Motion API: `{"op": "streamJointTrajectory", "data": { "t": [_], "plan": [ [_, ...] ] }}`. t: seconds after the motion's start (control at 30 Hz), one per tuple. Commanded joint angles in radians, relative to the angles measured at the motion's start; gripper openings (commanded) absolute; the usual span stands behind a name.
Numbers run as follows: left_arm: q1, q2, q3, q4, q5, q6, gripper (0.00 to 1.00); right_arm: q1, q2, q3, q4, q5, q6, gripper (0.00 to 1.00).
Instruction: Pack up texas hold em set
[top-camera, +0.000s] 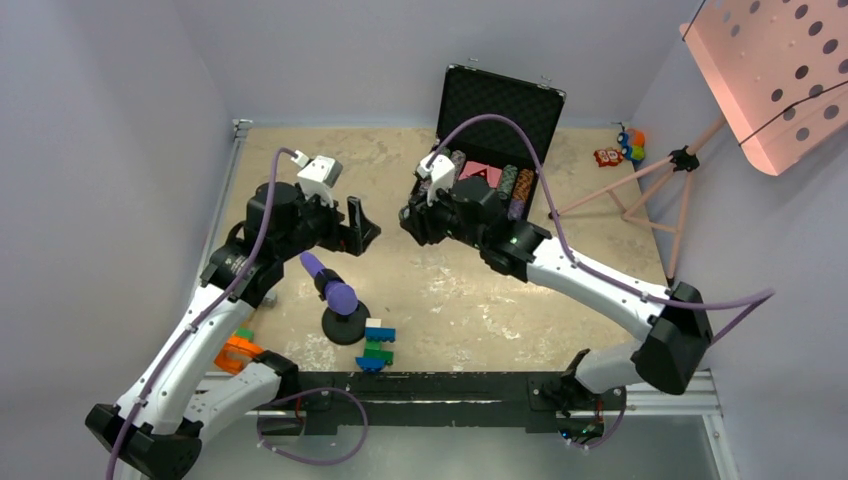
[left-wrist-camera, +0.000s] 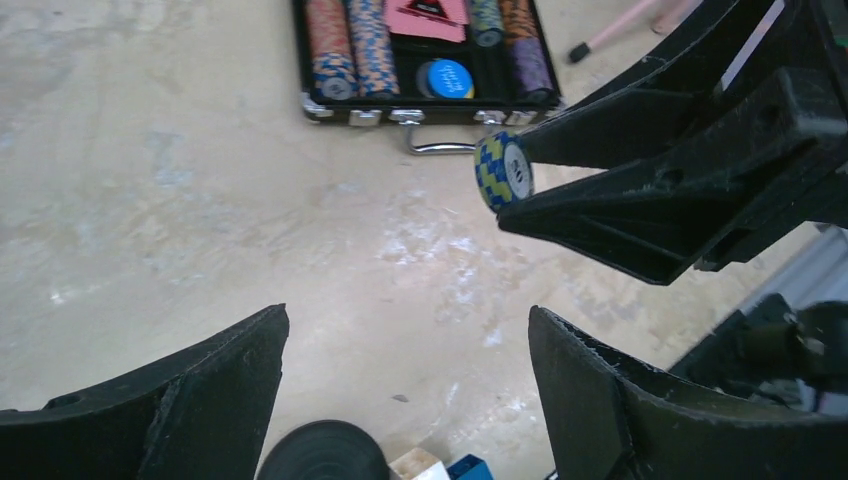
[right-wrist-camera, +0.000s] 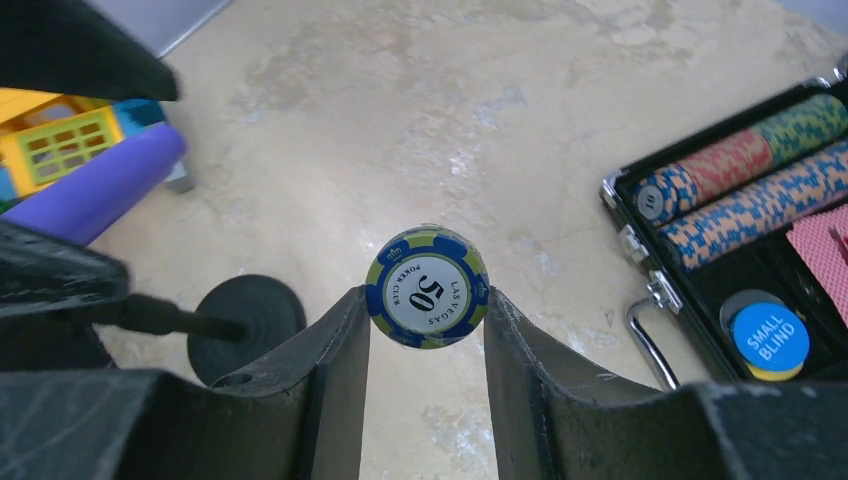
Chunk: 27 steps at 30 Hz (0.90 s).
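The black case (top-camera: 455, 95) stands open at the back centre with its lid up; rows of striped chips (top-camera: 518, 183) and pink cards (top-camera: 482, 173) lie inside. My right gripper (right-wrist-camera: 427, 295) is shut on a small stack of blue-and-yellow poker chips (right-wrist-camera: 427, 286), face marked 50, held on edge above the table in front of the case. The left wrist view shows that stack (left-wrist-camera: 503, 171) pinched between the right fingers. My left gripper (left-wrist-camera: 410, 330) hangs open and holds nothing, just left of the right gripper (top-camera: 410, 222). A blue round button (right-wrist-camera: 769, 336) rests in the case near the handle.
A purple-tipped object on a black round base (top-camera: 340, 300) stands below the left gripper, with a toy-brick figure (top-camera: 378, 345) beside it. An orange piece (top-camera: 238, 352) lies near the left arm. Small colourful toys (top-camera: 630, 145) and a pink perforated board on a stand (top-camera: 770, 70) sit at the back right.
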Motion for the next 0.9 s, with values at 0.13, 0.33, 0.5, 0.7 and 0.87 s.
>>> {"op": "streamJointTrajectory", "data": {
  "t": [0.13,0.33,0.5,0.7,0.87],
  "plan": [
    [0.004,0.031,0.006,0.144,0.34,-0.095,0.89,0.035,-0.149,-0.141,0.162,-0.161,-0.119,0.0],
    [0.005,0.079,-0.004,0.188,0.43,-0.14,0.81,0.067,-0.16,-0.129,0.153,-0.151,-0.161,0.0],
    [0.004,0.133,0.017,0.142,0.41,-0.153,0.72,0.097,-0.166,-0.117,0.152,-0.118,-0.213,0.0],
    [0.004,0.158,0.021,0.133,0.406,-0.172,0.58,0.108,-0.176,-0.115,0.149,-0.102,-0.227,0.0],
    [0.005,0.178,0.023,0.136,0.438,-0.181,0.39,0.11,-0.183,-0.114,0.144,-0.071,-0.237,0.0]
  ]
}}
